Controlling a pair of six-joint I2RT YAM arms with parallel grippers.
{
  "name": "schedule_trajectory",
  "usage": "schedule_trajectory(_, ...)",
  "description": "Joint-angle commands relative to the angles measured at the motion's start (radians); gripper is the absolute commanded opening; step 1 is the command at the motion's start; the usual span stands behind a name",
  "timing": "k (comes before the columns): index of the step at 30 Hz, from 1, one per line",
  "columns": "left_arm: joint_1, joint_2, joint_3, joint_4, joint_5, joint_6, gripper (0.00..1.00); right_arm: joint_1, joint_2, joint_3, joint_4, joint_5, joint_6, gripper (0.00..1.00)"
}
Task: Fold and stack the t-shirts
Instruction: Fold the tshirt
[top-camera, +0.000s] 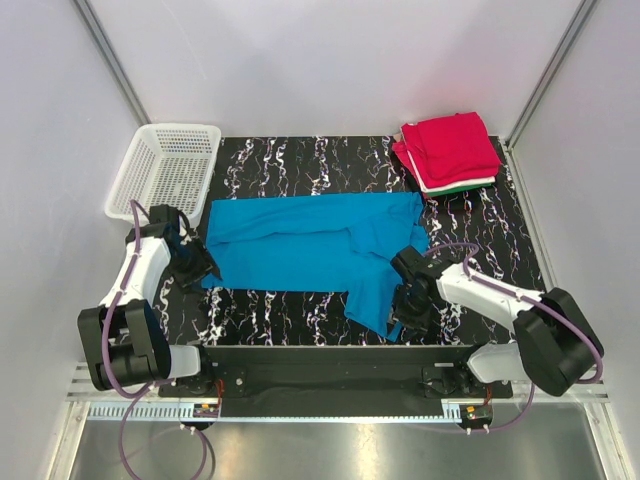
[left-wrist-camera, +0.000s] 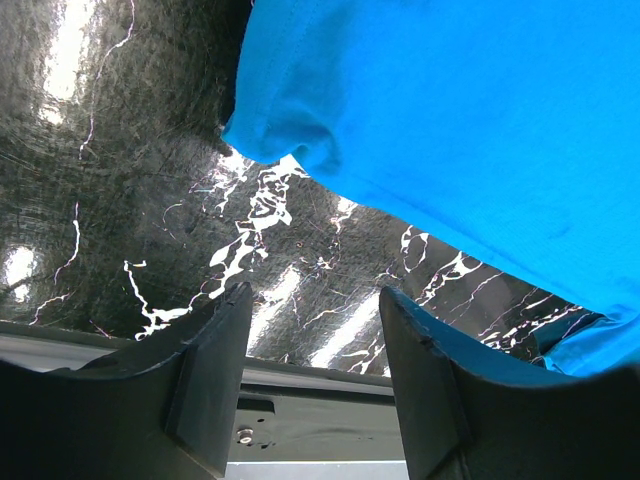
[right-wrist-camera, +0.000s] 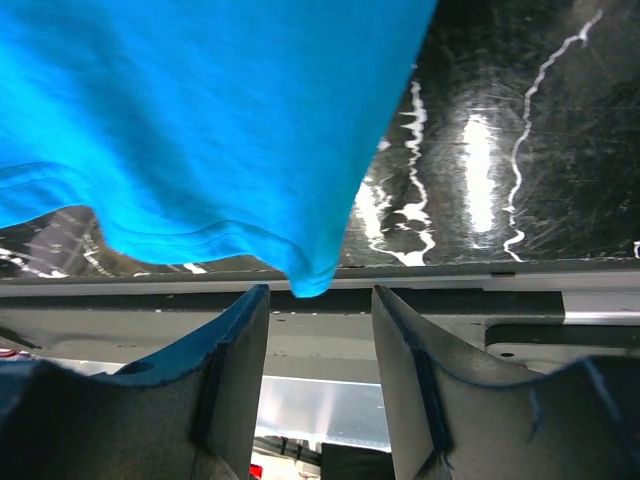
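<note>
The bright blue t-shirt (top-camera: 310, 245) lies partly folded across the middle of the dark marbled table (top-camera: 480, 225), with a tail hanging toward the front edge. My left gripper (top-camera: 198, 268) is open and empty by the shirt's front left corner (left-wrist-camera: 290, 150). My right gripper (top-camera: 404, 308) is open and empty just right of the shirt's front tail, whose corner (right-wrist-camera: 312, 278) hangs just beyond the fingertips. A neat stack of folded shirts, red on top (top-camera: 448, 150) with green and white edges below, sits at the back right.
A white plastic mesh basket (top-camera: 165, 170) stands at the back left, on the table's corner. The table's front edge and metal rail (top-camera: 320, 350) run just in front of both grippers. White walls enclose the sides and back.
</note>
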Motion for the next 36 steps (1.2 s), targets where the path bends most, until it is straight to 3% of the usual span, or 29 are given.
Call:
schedule_trajectory(1, 0.005, 0.011, 0.020, 0.014, 0.013, 0.013, 0.58, 0.008, 0.016, -0.005, 0.014, 0.031, 0.020, 0.52)
schedule_trajectory(16, 0.005, 0.011, 0.026, 0.011, 0.019, 0.016, 0.57, 0.015, 0.121, 0.044, 0.046, 0.031, 0.001, 0.48)
schedule_trajectory(22, 0.005, 0.014, 0.026, 0.012, 0.023, 0.015, 0.57, 0.015, 0.127, 0.046, 0.049, 0.037, 0.003, 0.33)
schedule_trajectory(28, 0.005, 0.014, 0.025, 0.011, 0.021, 0.015, 0.57, 0.018, 0.139, 0.051, 0.052, 0.037, 0.003, 0.26)
schedule_trajectory(34, 0.005, 0.012, 0.025, 0.011, -0.006, 0.009, 0.58, 0.019, 0.145, 0.054, 0.055, 0.033, 0.001, 0.00)
schedule_trajectory(36, 0.005, 0.009, 0.026, 0.000, -0.052, -0.002, 0.58, 0.019, 0.144, 0.054, 0.055, 0.031, 0.001, 0.00)
